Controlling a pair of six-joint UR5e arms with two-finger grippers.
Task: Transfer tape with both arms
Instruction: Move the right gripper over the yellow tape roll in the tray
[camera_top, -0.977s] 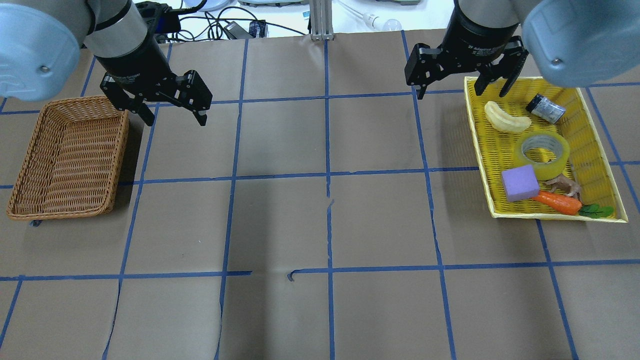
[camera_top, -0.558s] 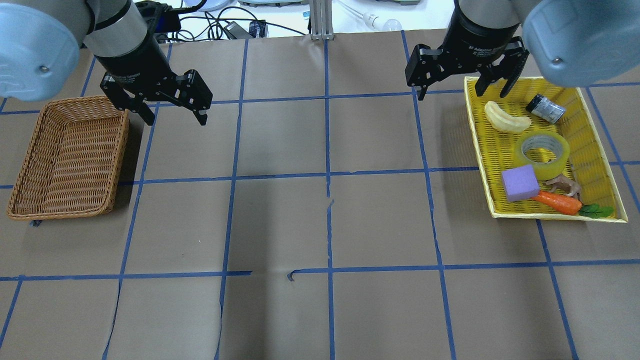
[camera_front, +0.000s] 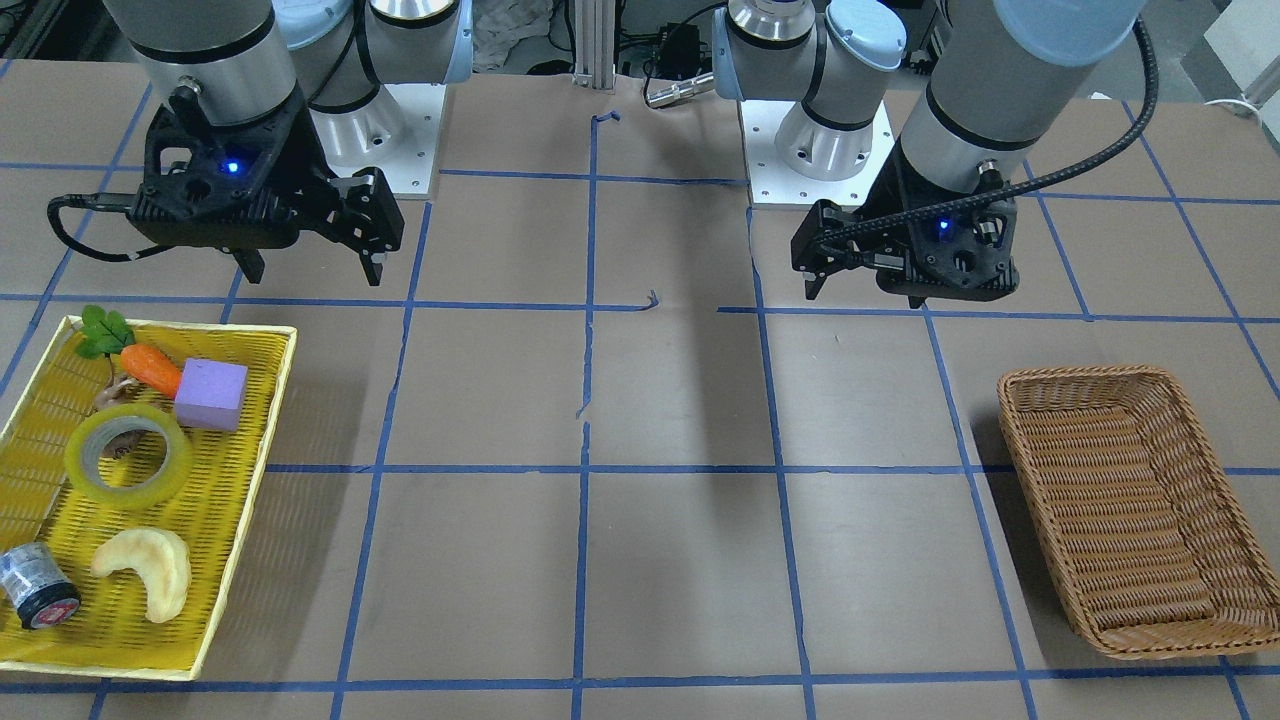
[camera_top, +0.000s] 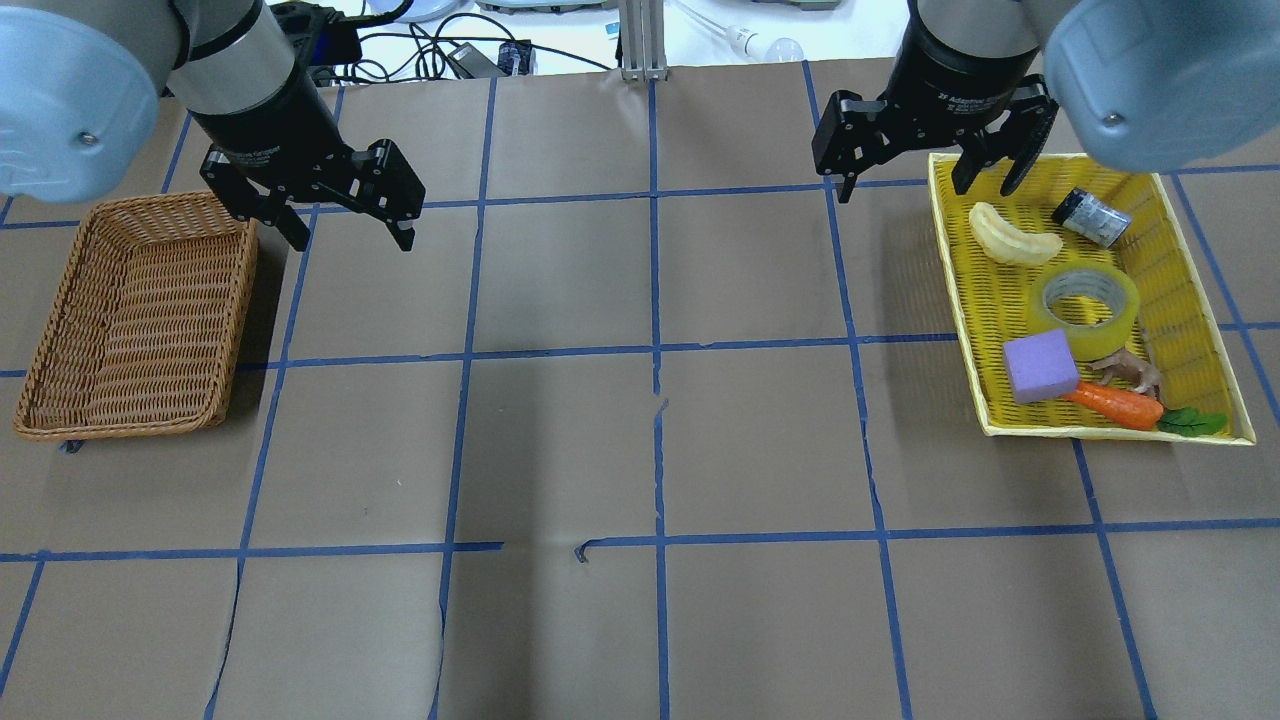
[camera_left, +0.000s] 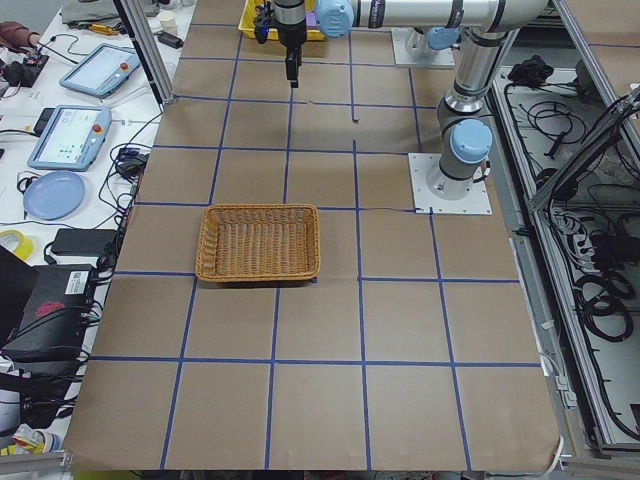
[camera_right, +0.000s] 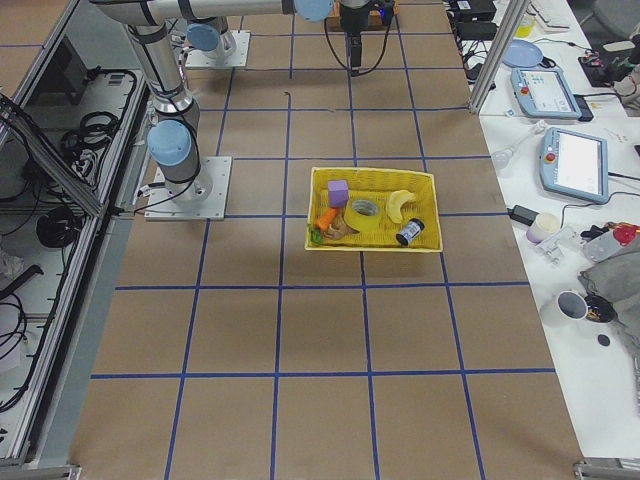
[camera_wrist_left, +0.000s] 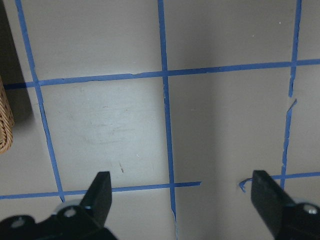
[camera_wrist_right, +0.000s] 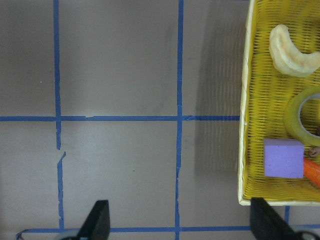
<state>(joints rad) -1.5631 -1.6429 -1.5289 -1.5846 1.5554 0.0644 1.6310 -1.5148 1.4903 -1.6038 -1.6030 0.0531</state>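
Observation:
The tape is a translucent yellow ring lying flat in the yellow tray at the right; it also shows in the front view, the right side view and at the right wrist view's edge. My right gripper is open and empty, above the table by the tray's far-left corner, and apart from the tape. It shows in the front view and the right wrist view. My left gripper is open and empty beside the wicker basket; it also shows in the left wrist view.
The wicker basket stands at the left and holds nothing. The tray also holds a pale banana, a silver-black cylinder, a purple cube, a carrot and a small brown toy animal. Blue tape lines grid the brown table.
My right gripper has shifted very slightly toward the tray. The left arm and all objects have not moved.

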